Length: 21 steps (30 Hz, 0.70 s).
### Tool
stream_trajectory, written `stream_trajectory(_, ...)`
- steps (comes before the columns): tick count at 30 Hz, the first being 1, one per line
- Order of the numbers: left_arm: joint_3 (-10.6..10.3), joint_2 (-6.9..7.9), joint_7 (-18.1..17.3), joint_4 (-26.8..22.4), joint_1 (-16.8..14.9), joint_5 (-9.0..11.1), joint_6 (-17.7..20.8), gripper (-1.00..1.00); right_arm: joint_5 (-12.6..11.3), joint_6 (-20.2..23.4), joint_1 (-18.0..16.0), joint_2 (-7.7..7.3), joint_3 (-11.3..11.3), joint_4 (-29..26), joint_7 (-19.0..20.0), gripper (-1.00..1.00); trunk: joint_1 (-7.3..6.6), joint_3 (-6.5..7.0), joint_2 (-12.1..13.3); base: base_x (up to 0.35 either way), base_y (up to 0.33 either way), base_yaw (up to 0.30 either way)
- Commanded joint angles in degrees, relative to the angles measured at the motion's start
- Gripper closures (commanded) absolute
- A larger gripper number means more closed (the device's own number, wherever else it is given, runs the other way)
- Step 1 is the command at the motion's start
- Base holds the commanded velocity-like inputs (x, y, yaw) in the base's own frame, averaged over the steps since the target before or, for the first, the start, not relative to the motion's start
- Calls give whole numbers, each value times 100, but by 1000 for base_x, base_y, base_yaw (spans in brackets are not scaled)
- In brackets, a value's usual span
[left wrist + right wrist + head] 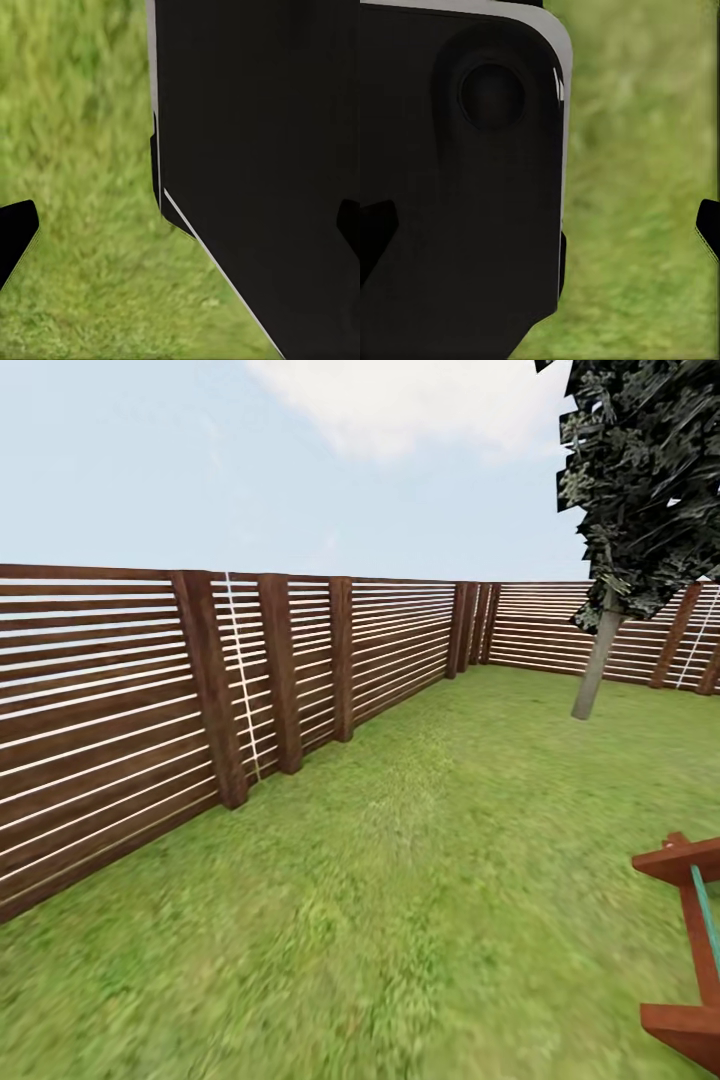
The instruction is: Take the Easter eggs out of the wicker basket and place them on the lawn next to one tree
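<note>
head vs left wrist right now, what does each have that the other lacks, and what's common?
Head view alone: the brown slatted wooden fence, a tree with a straight grey-brown trunk and dark green crown, pale blue sky with cloud, and a red-brown wooden frame with a teal strip at the right edge.

Left wrist view alone: a large black robot body panel with a pale edge, and the dark tips of the left gripper, apart with nothing between them.

Shared: the patchy green lawn.
</note>
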Motion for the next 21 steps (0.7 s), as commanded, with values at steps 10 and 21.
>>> stream_trajectory(10, 2, 0, -6, -11, 4, -1, -4, -100, 6, -5, -8, 0, 2, 13, -2, -100, 3, -4, -2, 338, 0, 0)
stream_trajectory(21, 2, 0, -6, -11, 4, -1, -4, -100, 9, -5, -8, 0, 3, 13, -2, -100, 3, -4, -2, 338, 0, 0)
